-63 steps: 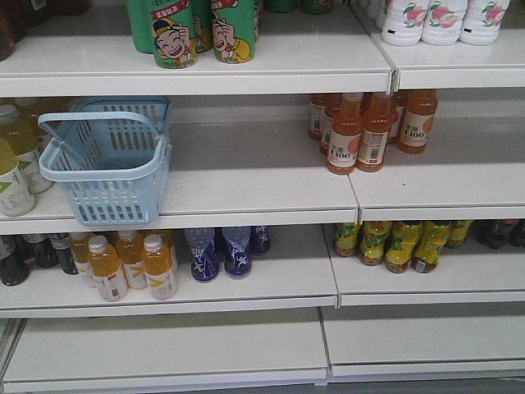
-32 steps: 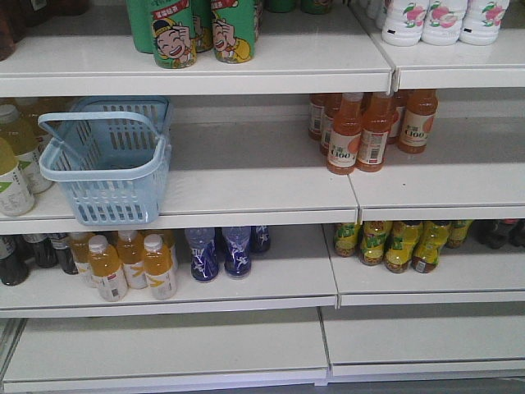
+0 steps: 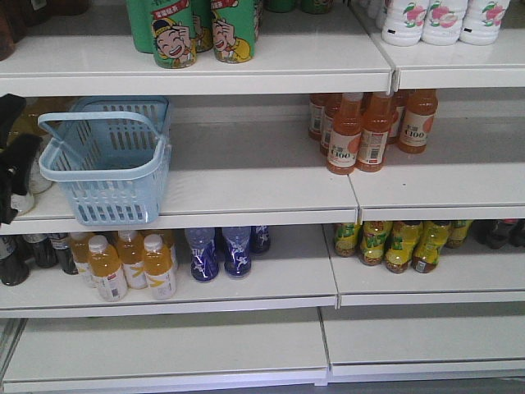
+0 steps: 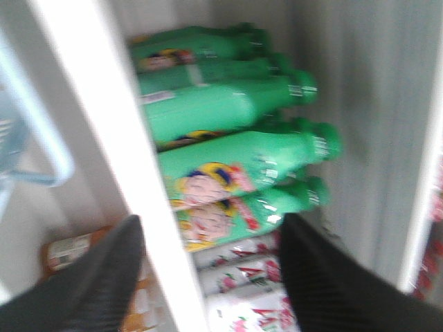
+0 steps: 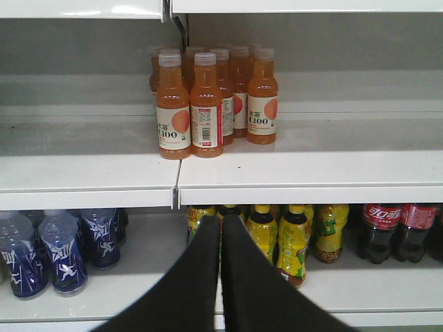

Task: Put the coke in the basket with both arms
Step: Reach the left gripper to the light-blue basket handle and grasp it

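Blue basket (image 3: 105, 164) sits at shelf (image 3: 246, 193) edge beside arm (image 3: 16, 168).

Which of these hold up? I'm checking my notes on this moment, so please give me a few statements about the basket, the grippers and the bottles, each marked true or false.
1. The basket stands on the middle shelf. True.
2. A can lies in the basket. False: the front view shows nothing inside it.
3. The right gripper is shut and holds nothing. True.
4. The left gripper is shut. False: its fingers stand wide apart.
5. The orange bottles stand upright. True.
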Controlling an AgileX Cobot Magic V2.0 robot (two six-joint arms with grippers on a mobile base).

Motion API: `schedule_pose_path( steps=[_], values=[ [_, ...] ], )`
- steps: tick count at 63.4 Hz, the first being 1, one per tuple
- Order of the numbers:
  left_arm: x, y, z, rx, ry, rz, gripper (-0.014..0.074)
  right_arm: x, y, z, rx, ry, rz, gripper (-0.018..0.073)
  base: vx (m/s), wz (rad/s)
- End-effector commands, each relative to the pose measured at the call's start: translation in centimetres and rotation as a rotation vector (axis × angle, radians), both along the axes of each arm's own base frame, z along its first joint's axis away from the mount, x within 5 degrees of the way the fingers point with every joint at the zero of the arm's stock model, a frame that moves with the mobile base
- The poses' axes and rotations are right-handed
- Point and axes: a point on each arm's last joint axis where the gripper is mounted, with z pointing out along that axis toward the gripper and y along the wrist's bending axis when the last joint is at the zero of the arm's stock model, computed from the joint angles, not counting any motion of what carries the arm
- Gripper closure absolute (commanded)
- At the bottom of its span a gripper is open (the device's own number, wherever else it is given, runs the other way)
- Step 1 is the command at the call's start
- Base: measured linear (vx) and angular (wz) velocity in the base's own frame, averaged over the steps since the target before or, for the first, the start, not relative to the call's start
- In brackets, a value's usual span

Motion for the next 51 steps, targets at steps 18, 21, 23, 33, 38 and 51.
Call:
schedule_pose_path(
  steps=[18, 21, 23, 33, 38, 51],
  values=[
    [6.9, 0.0, -1.7, -0.106, -0.053, -0.034, -0.006, 0.0, -0.1, 0.2, -0.009, -0.073, -0.011, 0.0564, 0.0, 0.0],
    [7.8, 0.0, -2.3, -0.117, -0.04, -0.035, -0.005, 0.0, -0.1, 0.2, -0.009, -0.073, -0.011, 0.0564, 0.0, 0.0],
    [8.3, 0.0, -2.5, -0.117, -0.037, -0.035, -0.0043, 0.0, -0.1, 0.2, -0.009, -0.073, -0.011, 0.0564, 0.0, 0.0],
    [10.1, 0.1, -3.7, -0.154, -0.014, -0.037, -0.0017, 0.0, -0.1, 0.2, -0.009, -0.073, -0.011, 0.0564, 0.0, 0.0],
    [10.9, 0.2, -4.1, -0.176, -0.011, -0.037, -0.0009, 0.0, -0.1, 0.2, -0.009, -0.073, -0.011, 0.0564, 0.0, 0.0],
    [12.4, 0.2, -4.5, -0.177, -0.019, -0.037, 0.0001, 0.0, -0.1, 0.2, -0.009, -0.073, -0.011, 0.0564, 0.0, 0.0]
  ],
)
